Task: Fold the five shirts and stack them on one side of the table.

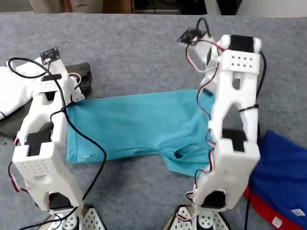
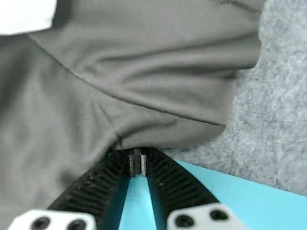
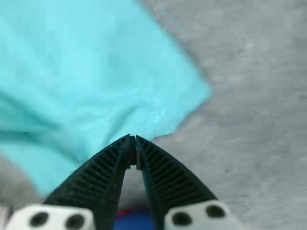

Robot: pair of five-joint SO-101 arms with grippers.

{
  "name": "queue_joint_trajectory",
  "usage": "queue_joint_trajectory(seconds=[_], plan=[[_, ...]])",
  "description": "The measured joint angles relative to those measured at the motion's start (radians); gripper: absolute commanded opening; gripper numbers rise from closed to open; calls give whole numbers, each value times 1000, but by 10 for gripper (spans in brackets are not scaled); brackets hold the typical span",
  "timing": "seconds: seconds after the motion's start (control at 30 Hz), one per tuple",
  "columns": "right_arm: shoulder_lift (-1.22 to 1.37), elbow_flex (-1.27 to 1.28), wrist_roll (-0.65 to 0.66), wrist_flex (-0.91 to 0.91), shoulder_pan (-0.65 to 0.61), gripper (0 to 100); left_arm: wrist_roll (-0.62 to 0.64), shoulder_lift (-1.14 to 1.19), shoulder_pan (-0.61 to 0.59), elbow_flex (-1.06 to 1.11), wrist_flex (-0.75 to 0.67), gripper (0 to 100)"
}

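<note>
The teal shirt [image 1: 139, 124] lies flat in the middle of the table [image 1: 134, 52], between my two arms. It is light, thin cloth: limp, with no stiffness to push against, and likely to drag and bunch on the rough grey surface rather than slide. I would take it by pinching a corner or a seam edge, one arm at each end, and lift before carrying it over, so the fold lands clean.

Its long axis runs across the table from my left arm to my right. The straight edge by my left arm reads to me as the hem. A sleeve [image 1: 180, 160] sticks out toward the arm bases at the other end, so I judge the shoulders point toward my right arm.

My left gripper [image 2: 136, 163] is clenched, tips together just over the teal edge where it meets the grey shirt [image 2: 144, 72]. I cannot tell whether any cloth is caught between the tips. My right gripper [image 3: 133, 146] is clenched too, over the teal corner at that end, with nothing visibly held.

The white shirt [image 1: 14, 91] lies on the grey one at the left side. The blue shirt [image 1: 283, 172] lies on the red shirt [image 1: 261, 211] at the right side.
</note>
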Motion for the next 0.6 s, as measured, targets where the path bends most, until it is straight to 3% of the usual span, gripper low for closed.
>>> queue_joint_trajectory(seconds=[0.1,0.23,0.33,0.6], plan=[[-193,267,57,-17,-14,5,0,0,-2,0,0,18],[-454,643,86,-169,-25,5,0,0,-2,0,0,18],[-503,847,89,-267,-55,5,0,0,-2,0,0,18],[-448,942,40,-388,-143,5,0,0,-3,0,0,18]])
